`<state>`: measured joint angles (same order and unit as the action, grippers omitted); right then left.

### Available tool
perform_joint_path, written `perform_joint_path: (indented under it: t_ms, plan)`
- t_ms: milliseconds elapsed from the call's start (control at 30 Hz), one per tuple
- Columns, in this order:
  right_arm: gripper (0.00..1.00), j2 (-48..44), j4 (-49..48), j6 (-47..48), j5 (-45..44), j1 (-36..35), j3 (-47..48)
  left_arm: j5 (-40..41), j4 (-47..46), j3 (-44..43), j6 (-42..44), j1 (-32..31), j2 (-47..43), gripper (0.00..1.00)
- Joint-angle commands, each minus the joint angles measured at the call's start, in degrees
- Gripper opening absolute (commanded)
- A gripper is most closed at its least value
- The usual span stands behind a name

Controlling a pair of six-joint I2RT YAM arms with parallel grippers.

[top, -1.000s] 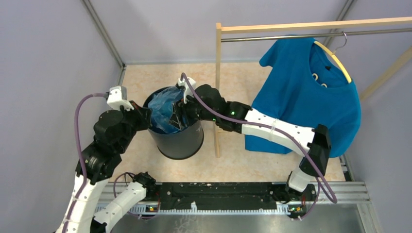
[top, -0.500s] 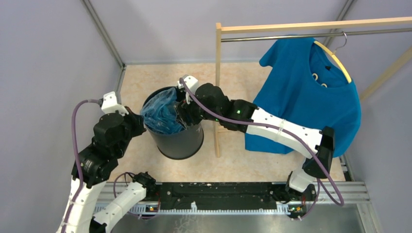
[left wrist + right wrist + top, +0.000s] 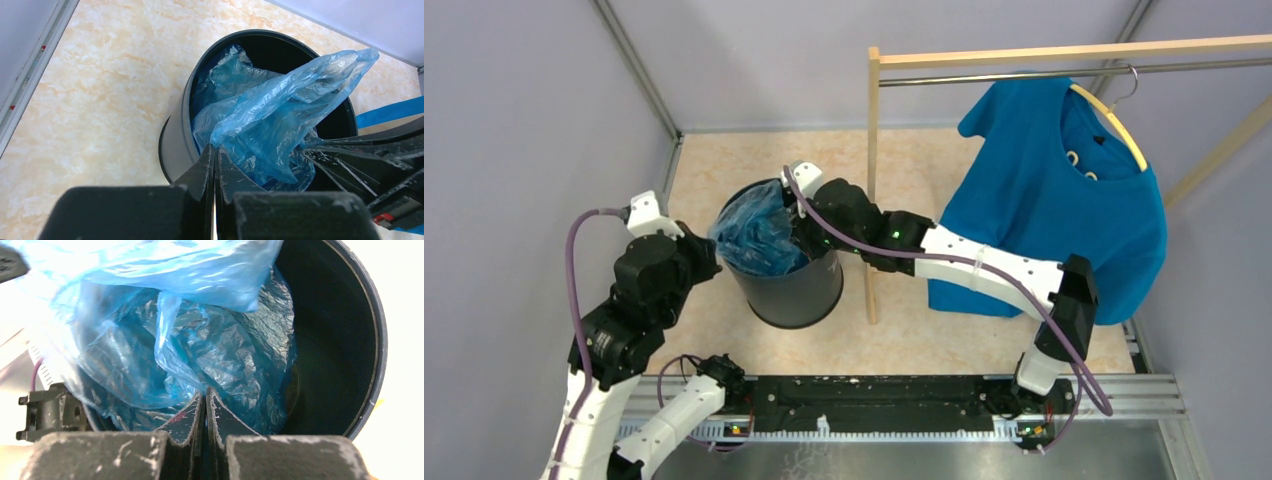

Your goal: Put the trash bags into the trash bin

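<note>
The black round trash bin [image 3: 799,290] stands on the marbled floor between my arms. A crinkly light-blue trash bag [image 3: 759,235] fills its left half and rises over the left rim. My left gripper [image 3: 215,149] is shut on an edge of the trash bag [image 3: 280,110] just outside the bin's rim [image 3: 180,125]. My right gripper [image 3: 205,390] reaches into the bin [image 3: 350,340] from the right, its jaws shut on a fold of the trash bag [image 3: 200,340] inside. The bin's right half is dark, with part of the bag in it.
A wooden clothes rack post [image 3: 871,180] stands just right of the bin, close to my right arm. A blue T-shirt [image 3: 1054,200] hangs on a hanger from the rail. Grey walls close in on the left and back.
My right gripper has shut on the bag inside the bin. My left arm drew back to the left, and the bag now bulges over the left rim.
</note>
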<state>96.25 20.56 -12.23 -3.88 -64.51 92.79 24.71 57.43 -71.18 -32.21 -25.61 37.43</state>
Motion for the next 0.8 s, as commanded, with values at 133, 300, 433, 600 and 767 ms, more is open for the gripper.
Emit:
perform_joint_path:
  t_ms: [133,300,433,600,767]
  plan:
    - [0.0,-5.8,-0.8,-4.3,-5.7,-1.3,2.7,4.3,-4.8,0.7,2.9,-0.2,-2.6,0.0]
    - [0.0,-10.8,5.0,-5.3,-7.6,-1.8,1.9,7.7,-3.0,-0.7,2.0,-0.2,-1.0,0.0]
    - [0.0,-15.9,7.6,-7.3,-12.1,-1.9,-4.0,6.4,-0.3,-1.2,0.4,-0.2,1.1,0.0]
    - [0.0,-23.2,3.7,-12.2,-6.9,-1.8,-13.7,5.4,1.8,2.0,-3.1,-0.2,-2.0,0.0]
    - [0.0,-29.3,-5.0,-16.8,0.5,-1.8,-25.4,4.1,4.7,6.1,-7.1,-0.2,-6.5,0.0]
